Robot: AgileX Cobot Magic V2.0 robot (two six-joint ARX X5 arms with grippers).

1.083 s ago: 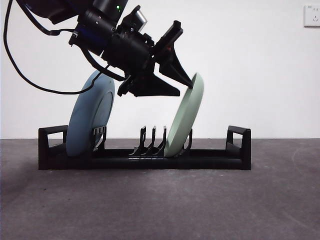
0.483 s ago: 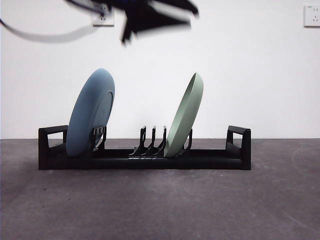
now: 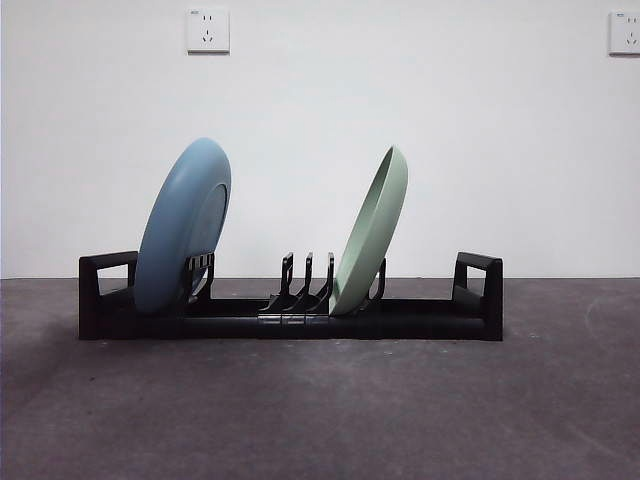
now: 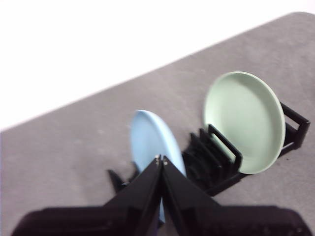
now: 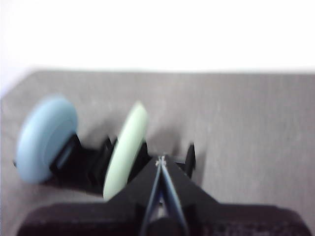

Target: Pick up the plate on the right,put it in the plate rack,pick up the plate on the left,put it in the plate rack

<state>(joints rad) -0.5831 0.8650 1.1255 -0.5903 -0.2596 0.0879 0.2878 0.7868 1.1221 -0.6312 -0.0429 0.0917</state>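
Observation:
The long black plate rack (image 3: 420, 318) stands across the grey table. A blue plate (image 3: 185, 225) leans upright in its left end, and a pale green plate (image 3: 372, 232) leans in the prongs right of the middle. Neither arm shows in the front view. In the left wrist view my left gripper (image 4: 161, 159) is shut and empty, high above the blue plate (image 4: 147, 137) and the green plate (image 4: 244, 129). My right gripper (image 5: 160, 159) is also shut and empty, raised above the rack (image 5: 88, 167), with the green plate (image 5: 125, 147) and blue plate (image 5: 47, 137) below it.
Grey table surface (image 3: 320, 410) spreads in front of the rack. A white wall with two power sockets (image 3: 207, 30) stands behind. Several free prongs (image 3: 300, 285) stand between the two plates.
The arm that was at the green plate's top rim let go, rose up and left the front view. Both plates stay standing in the rack.

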